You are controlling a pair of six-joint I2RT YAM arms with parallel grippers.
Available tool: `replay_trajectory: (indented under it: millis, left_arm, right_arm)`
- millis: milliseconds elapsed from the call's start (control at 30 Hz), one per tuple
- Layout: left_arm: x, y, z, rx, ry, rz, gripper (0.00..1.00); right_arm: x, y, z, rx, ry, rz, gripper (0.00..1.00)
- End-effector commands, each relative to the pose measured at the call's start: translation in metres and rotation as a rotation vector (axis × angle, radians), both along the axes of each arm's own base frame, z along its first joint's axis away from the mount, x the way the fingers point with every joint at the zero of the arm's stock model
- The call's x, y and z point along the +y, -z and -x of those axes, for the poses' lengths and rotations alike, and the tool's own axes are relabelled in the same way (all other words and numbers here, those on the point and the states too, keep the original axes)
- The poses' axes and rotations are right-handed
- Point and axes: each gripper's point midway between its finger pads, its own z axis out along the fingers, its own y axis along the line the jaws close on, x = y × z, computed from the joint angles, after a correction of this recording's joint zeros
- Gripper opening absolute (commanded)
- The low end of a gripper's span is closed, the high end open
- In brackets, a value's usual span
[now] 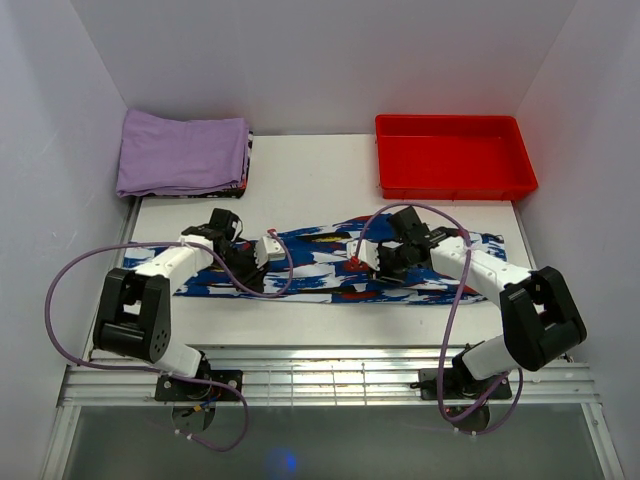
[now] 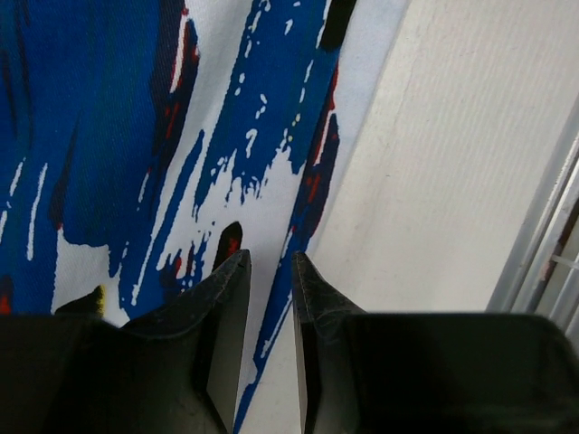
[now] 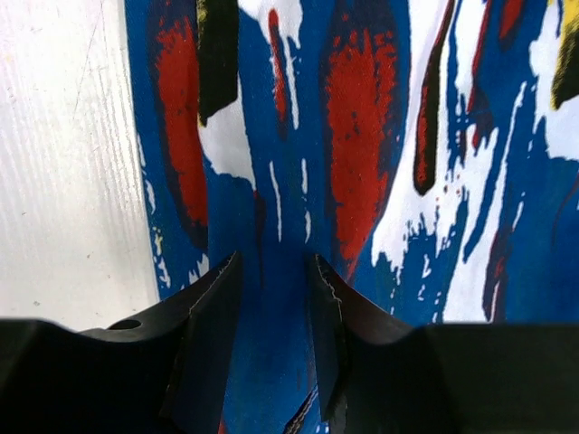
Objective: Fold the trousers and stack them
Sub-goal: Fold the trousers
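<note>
The trousers (image 1: 310,272), printed in blue, white, red and black, lie spread flat across the middle of the table. My left gripper (image 1: 258,262) is down at their left half. In the left wrist view its jaws (image 2: 271,258) stand a narrow gap apart over the near hem of the trousers (image 2: 136,136), with flat cloth and bare table showing between them. My right gripper (image 1: 372,262) is down on the right half. In the right wrist view its jaws stand a narrow gap apart over blue cloth of the trousers (image 3: 362,136).
A folded lilac-purple cloth (image 1: 182,153) lies at the back left corner. A red tray (image 1: 455,188) stands at the back right. White table (image 1: 300,170) shows behind and in front of the trousers, and a metal rail (image 2: 543,262) runs along the near edge.
</note>
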Motion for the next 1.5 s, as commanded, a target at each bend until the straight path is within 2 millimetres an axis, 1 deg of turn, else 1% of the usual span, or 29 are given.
replay_trajectory:
  millis: [0, 300, 467, 533, 600, 633, 733, 800, 867, 900, 933, 1000, 1033, 1067, 1100, 1133, 1167, 1200, 1267, 1433, 1467]
  left_arm:
    - [-0.002, 0.002, -0.011, -0.071, 0.043, 0.005, 0.36]
    - [-0.002, 0.009, -0.002, -0.064, 0.077, 0.007, 0.38]
    - [-0.004, 0.014, 0.001, -0.068, 0.090, 0.002, 0.39]
    - [-0.003, 0.018, 0.006, -0.067, 0.097, -0.011, 0.39]
    - [-0.004, 0.020, 0.006, -0.086, 0.107, -0.018, 0.39]
    - [-0.003, 0.022, 0.006, -0.097, 0.109, -0.033, 0.38]
    - [-0.003, 0.024, 0.002, -0.127, 0.093, -0.046, 0.29]
    - [-0.002, 0.023, 0.000, -0.136, 0.091, -0.048, 0.25]
    - [-0.002, 0.022, -0.001, -0.136, 0.088, -0.049, 0.20]
    - [-0.003, 0.021, -0.001, -0.136, 0.089, -0.048, 0.15]
    - [-0.003, 0.020, -0.001, -0.140, 0.093, -0.046, 0.13]
    - [-0.004, 0.017, 0.002, -0.135, 0.108, -0.037, 0.07]
    - [-0.004, 0.015, 0.003, -0.137, 0.114, -0.034, 0.06]
    - [-0.005, 0.012, 0.006, -0.134, 0.120, -0.025, 0.04]
    - [-0.006, 0.010, 0.008, -0.136, 0.131, -0.019, 0.00]
    - [-0.007, 0.007, 0.009, -0.139, 0.134, -0.012, 0.00]
    - [-0.006, 0.005, 0.011, -0.137, 0.138, -0.008, 0.00]
    - [-0.008, 0.001, 0.013, -0.147, 0.147, 0.005, 0.00]
    - [-0.008, -0.002, 0.016, -0.145, 0.152, 0.009, 0.00]
    - [-0.008, -0.010, 0.017, -0.151, 0.153, 0.014, 0.00]
    - [-0.009, -0.012, 0.017, -0.153, 0.152, 0.016, 0.00]
  right_arm:
    - [0.005, -0.002, -0.007, -0.068, -0.029, -0.006, 0.41]
    - [0.003, 0.006, 0.000, -0.065, -0.049, 0.015, 0.42]
    - [0.002, 0.011, 0.003, -0.062, -0.053, 0.026, 0.48]
    - [0.002, 0.012, 0.004, -0.062, -0.055, 0.028, 0.49]
    - [0.003, 0.012, 0.005, -0.062, -0.061, 0.029, 0.49]
    - [0.002, 0.012, 0.005, -0.066, -0.062, 0.031, 0.49]
    - [0.002, 0.012, 0.005, -0.079, -0.069, 0.036, 0.47]
    - [0.001, 0.011, 0.006, -0.084, -0.074, 0.037, 0.46]
    - [0.002, 0.009, 0.006, -0.091, -0.079, 0.035, 0.42]
    - [0.001, 0.010, 0.005, -0.095, -0.079, 0.036, 0.40]
    - [0.001, 0.010, 0.005, -0.097, -0.078, 0.038, 0.38]
    - [0.000, 0.011, 0.004, -0.097, -0.078, 0.046, 0.27]
    - [0.000, 0.011, 0.005, -0.097, -0.079, 0.047, 0.18]
    - [-0.001, 0.010, 0.004, -0.099, -0.078, 0.047, 0.15]
    - [0.000, 0.009, 0.004, -0.100, -0.079, 0.044, 0.12]
    - [-0.001, 0.008, 0.004, -0.101, -0.078, 0.046, 0.10]
    - [0.000, 0.007, 0.005, -0.104, -0.080, 0.043, 0.08]
    - [0.000, 0.005, 0.004, -0.110, -0.080, 0.039, 0.08]
    - [0.000, 0.002, 0.005, -0.114, -0.084, 0.034, 0.08]
    - [0.003, -0.007, 0.004, -0.126, -0.085, 0.019, 0.08]
    - [0.001, -0.007, 0.007, -0.109, -0.083, 0.028, 0.09]
